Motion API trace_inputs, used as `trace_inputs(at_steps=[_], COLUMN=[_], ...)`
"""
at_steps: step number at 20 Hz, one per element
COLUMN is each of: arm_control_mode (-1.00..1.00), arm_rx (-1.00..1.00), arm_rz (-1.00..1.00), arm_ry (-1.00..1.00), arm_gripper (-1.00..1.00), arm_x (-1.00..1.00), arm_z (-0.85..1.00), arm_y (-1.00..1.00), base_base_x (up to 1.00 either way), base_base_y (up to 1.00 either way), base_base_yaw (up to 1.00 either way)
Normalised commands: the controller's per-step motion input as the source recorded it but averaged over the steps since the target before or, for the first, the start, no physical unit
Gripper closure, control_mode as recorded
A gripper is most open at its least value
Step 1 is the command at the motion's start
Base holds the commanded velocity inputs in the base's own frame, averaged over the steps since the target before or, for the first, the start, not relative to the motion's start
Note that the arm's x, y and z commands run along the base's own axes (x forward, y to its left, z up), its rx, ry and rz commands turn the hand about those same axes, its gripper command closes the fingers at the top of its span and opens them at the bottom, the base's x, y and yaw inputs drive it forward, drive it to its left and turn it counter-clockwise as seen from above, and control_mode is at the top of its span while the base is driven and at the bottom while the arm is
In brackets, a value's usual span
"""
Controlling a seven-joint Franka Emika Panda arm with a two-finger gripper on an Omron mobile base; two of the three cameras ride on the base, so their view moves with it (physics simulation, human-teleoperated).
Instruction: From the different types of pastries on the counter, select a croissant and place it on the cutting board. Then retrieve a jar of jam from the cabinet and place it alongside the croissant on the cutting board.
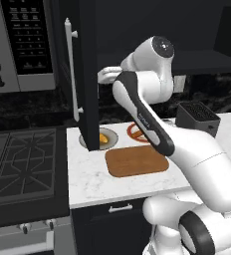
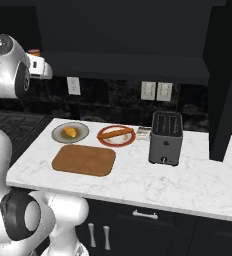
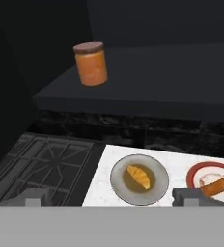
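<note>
In the left base view the open cabinet door [image 1: 89,74] hides part of the croissant [image 1: 103,138] on its grey plate [image 1: 111,135]. The gripper [image 3: 111,197], fingers spread wide and holding nothing, faces the jar of jam [image 3: 91,63] standing on the cabinet shelf [image 3: 147,79]. Farther right, the stick-shaped pastry [image 3: 219,185] on the red plate [image 3: 201,172] is cut off at the hand view's edge, and the cutting board [image 2: 84,159] lies bare.

place: kitchen | signs: stove [image 1: 23,167], microwave [image 1: 20,45], toaster [image 2: 166,137], marble counter [image 2: 188,185]

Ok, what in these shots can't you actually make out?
- Croissant: left base view, cabinet door covers half of it and its plate.
- Jar: right base view, the arm hides all but its top.
- Stick pastry: hand view, cut off by the right edge.
- Cabinet interior behind the jar: too dark.
</note>
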Motion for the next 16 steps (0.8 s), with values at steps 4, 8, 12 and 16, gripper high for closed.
trace_inputs(at_steps=[4,8,12,16], arm_control_mode=[-1.0,-1.0,-1.0,-1.0], arm_rx=[0.0,0.0,-0.01,0.0], arm_rz=[0.12,0.06,0.03,0.0], arm_ry=[0.0,0.0,-0.02,-0.04], arm_gripper=[-1.0,-1.0,-1.0,-1.0], arm_x=[0.98,0.78,0.24,0.79], arm_z=[0.26,0.39,0.13,0.37], arm_y=[0.0,0.35,0.39,0.16], base_base_x=[0.0,0.0,0.0,0.0], base_base_y=[0.0,0.0,0.0,0.0], base_base_yaw=[0.0,0.0,0.0,0.0])
